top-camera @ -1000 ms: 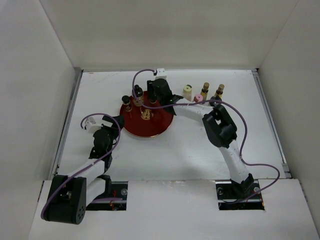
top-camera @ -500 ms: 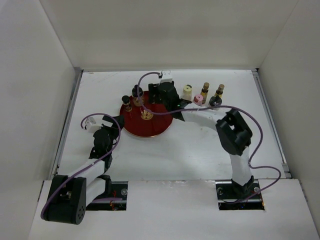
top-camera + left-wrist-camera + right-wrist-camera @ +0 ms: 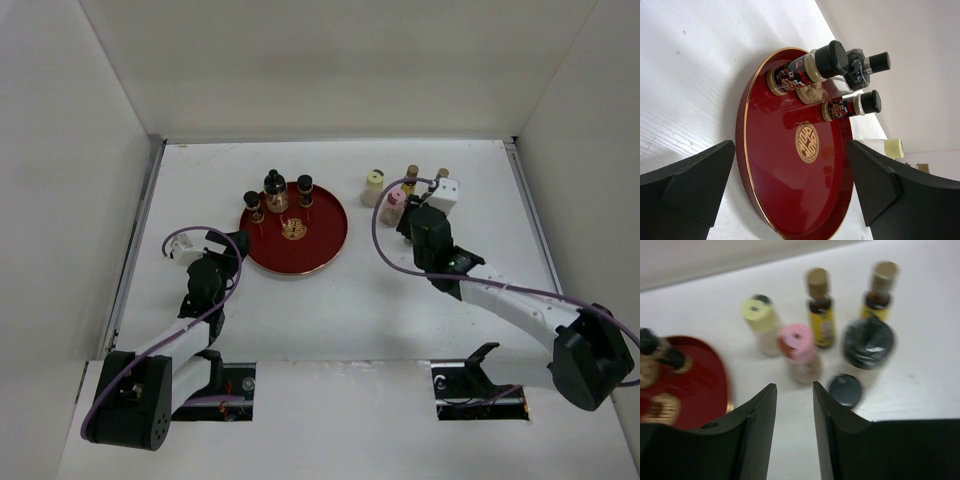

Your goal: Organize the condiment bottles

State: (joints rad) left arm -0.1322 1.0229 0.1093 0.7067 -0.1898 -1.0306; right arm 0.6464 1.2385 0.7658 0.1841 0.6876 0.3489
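The left arm reaches forward from its base along the left side of the white tabletop [image 3: 330, 320]. The left end effector [image 3: 228, 250] points at the round red tray with a gold rim and emblem [image 3: 325, 258], just short of its edge. Its wrist view shows the fingers spread wide with nothing between them. The right arm has its elbow swung far out to the right, with the forearm running back across the tabletop. The right end effector [image 3: 408, 222] hangs just beside the cluster of bottles right of the tray; its fingers stand only narrowly apart, empty.

Three dark glass bottles with black caps [image 3: 276, 192] stand at the tray's far edge. From above, the arm covers part of the cluster, so only the cream-capped jar [image 3: 374, 185], the pink-capped jar [image 3: 393, 207] and two amber bottles with gold caps [image 3: 411, 177] show. The blurred right wrist view adds a dark jar with a round black cap [image 3: 869, 345] and a small black-capped bottle [image 3: 845, 390] near the fingers.
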